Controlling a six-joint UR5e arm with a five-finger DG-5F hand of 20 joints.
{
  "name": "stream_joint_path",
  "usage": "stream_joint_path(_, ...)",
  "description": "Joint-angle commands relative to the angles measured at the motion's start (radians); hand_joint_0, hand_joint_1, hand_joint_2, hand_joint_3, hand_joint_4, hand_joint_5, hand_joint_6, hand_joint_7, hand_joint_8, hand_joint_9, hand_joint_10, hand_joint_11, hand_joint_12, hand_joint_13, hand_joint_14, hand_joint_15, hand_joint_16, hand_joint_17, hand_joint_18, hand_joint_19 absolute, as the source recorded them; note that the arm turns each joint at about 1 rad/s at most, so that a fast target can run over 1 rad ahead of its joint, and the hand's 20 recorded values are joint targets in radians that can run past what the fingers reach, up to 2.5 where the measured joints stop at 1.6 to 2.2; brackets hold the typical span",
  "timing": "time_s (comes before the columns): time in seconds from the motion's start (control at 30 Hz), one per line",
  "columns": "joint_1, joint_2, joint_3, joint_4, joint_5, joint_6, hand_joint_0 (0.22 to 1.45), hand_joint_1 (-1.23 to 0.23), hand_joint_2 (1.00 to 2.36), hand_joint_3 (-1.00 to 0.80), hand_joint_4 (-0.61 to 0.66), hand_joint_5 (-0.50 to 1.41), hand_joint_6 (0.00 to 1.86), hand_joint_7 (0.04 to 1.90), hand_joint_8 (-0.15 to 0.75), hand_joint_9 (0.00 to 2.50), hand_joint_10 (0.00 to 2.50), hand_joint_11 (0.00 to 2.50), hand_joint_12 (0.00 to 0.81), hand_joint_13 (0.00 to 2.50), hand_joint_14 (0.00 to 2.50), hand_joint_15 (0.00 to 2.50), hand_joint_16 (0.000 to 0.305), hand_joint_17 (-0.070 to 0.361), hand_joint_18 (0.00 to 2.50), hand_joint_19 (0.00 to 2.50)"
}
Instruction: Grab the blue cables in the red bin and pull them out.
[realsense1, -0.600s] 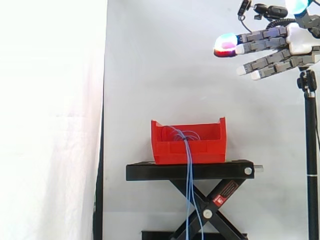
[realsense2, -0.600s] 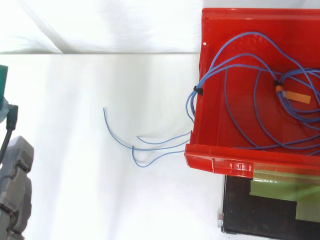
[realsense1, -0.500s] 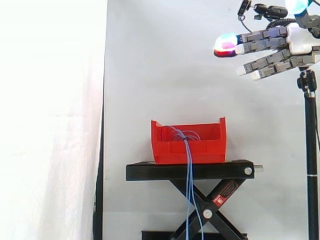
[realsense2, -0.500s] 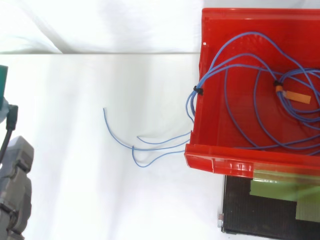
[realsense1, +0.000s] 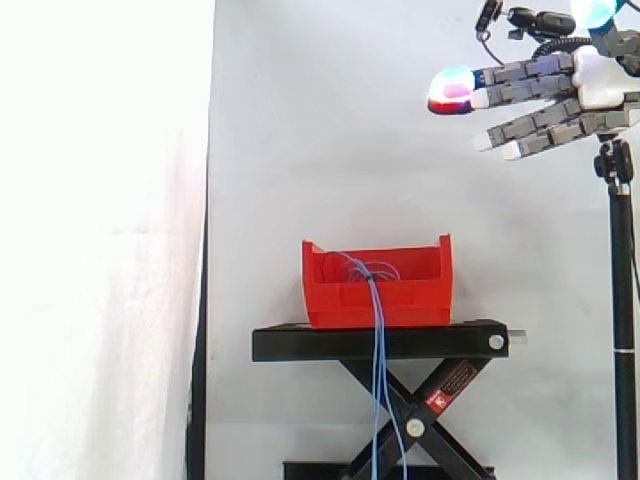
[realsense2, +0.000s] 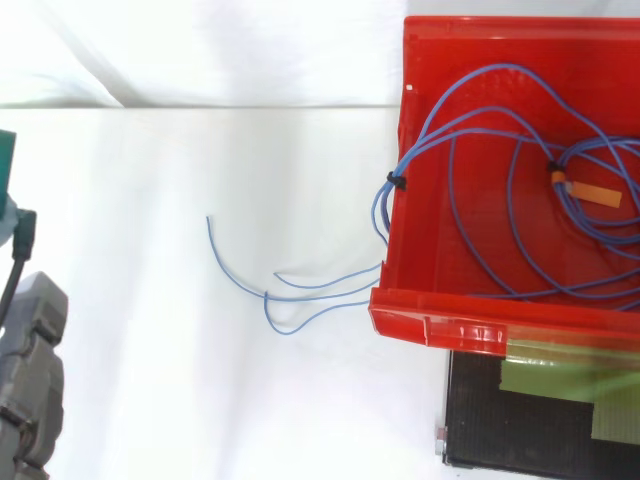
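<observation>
The red bin (realsense1: 376, 300) stands on a black scissor stand (realsense1: 380, 343). Thin blue cables (realsense2: 470, 130) lie coiled inside the bin (realsense2: 420, 320), tied with a black tie and an orange tag. Some strands hang over the bin's front wall and drop down past the stand (realsense1: 378, 400); from above their loose ends (realsense2: 270, 295) trail left of the bin. My hand (realsense1: 590, 85) is high at the upper right, well above and to the right of the bin, open with fingers stretched out to the left and nothing in them. A grey part of it (realsense2: 30, 380) sits at the lower left edge in the top view.
A thin black tripod pole (realsense1: 622, 330) rises at the right edge below my hand. A white curtain hangs behind everything. Green tape (realsense2: 560, 385) marks the black stand top beside the bin.
</observation>
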Motion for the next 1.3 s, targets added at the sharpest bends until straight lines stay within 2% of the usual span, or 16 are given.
stream_joint_path(0.0, 0.000, -0.001, 0.000, 0.000, 0.000, 0.000, 0.78, -0.77, 1.00, -1.00, 0.10, 0.01, 0.00, 0.13, 0.115, 0.27, 0.00, 0.01, 0.303, 0.00, 0.00, 0.13, 0.050, 0.113, 0.00, 0.30)
stream_joint_path(1.07, -0.002, 0.007, 0.000, 0.000, 0.002, 0.000, 0.78, -0.76, 1.00, -1.00, 0.11, 0.01, 0.00, 0.12, 0.121, 0.28, 0.00, 0.01, 0.305, 0.00, 0.00, 0.14, 0.050, 0.112, 0.00, 0.32)
stream_joint_path(1.27, 0.000, 0.007, 0.000, 0.000, 0.000, 0.000, 0.78, -0.77, 1.00, -1.00, 0.13, 0.06, 0.00, 0.12, 0.130, 0.32, 0.00, 0.00, 0.304, 0.01, 0.00, 0.11, 0.049, 0.111, 0.00, 0.31)
